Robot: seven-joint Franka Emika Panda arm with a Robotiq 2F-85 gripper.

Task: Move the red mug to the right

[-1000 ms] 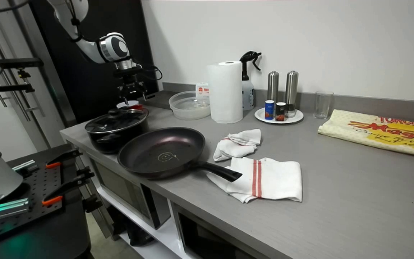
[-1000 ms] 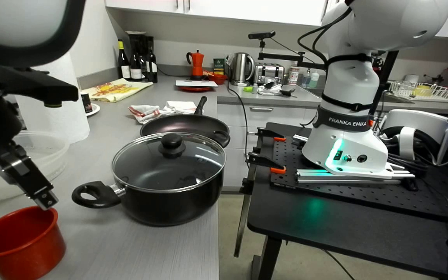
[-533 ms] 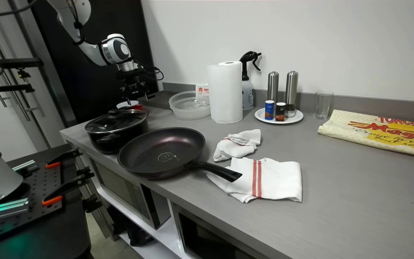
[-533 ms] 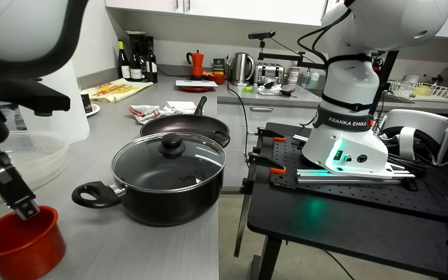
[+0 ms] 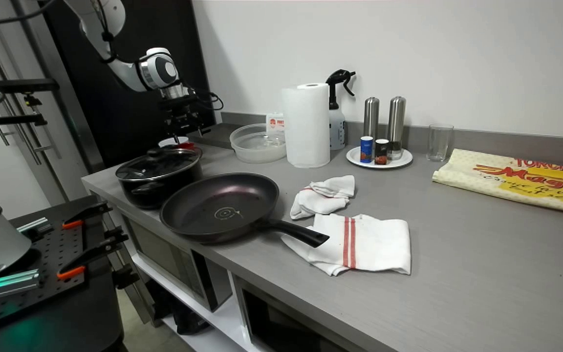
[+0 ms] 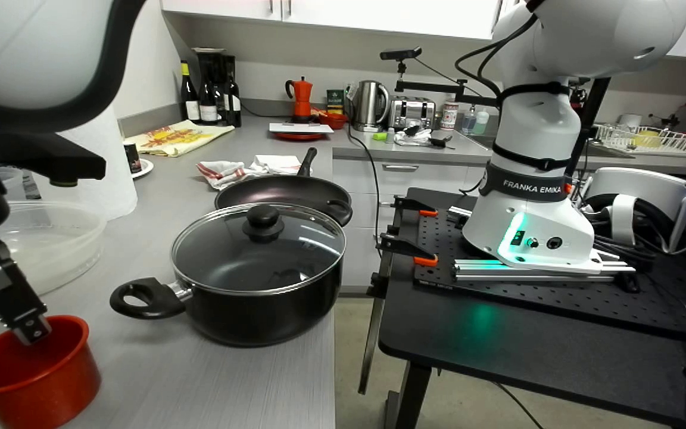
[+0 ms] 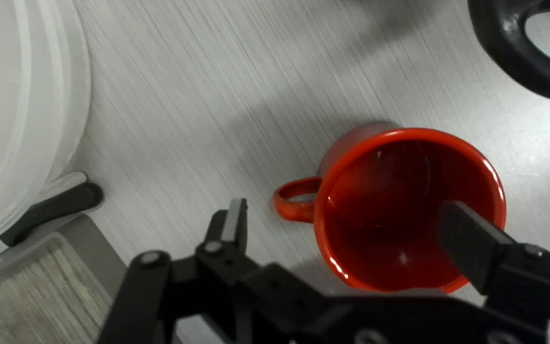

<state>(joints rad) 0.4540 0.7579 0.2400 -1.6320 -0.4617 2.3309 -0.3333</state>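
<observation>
The red mug stands upright on the counter with its handle at the left in the wrist view. In an exterior view the red mug is at the lower left, and a small part of the red mug shows behind the pot. My gripper is open and empty. Its right finger overlaps the mug's opening in the wrist view. Its left finger is outside, beyond the handle. In an exterior view one fingertip appears at the mug's opening; its exact depth is hard to tell.
A black pot with a glass lid stands beside the mug, its handle near. A frying pan, a clear plastic tub and a paper towel roll are close by. A black-handled utensil lies by the tub.
My gripper has moved a little sideways, and its visible fingertip has gone from the mug's rim to its opening, leftward in an exterior view. The mug has not moved.
</observation>
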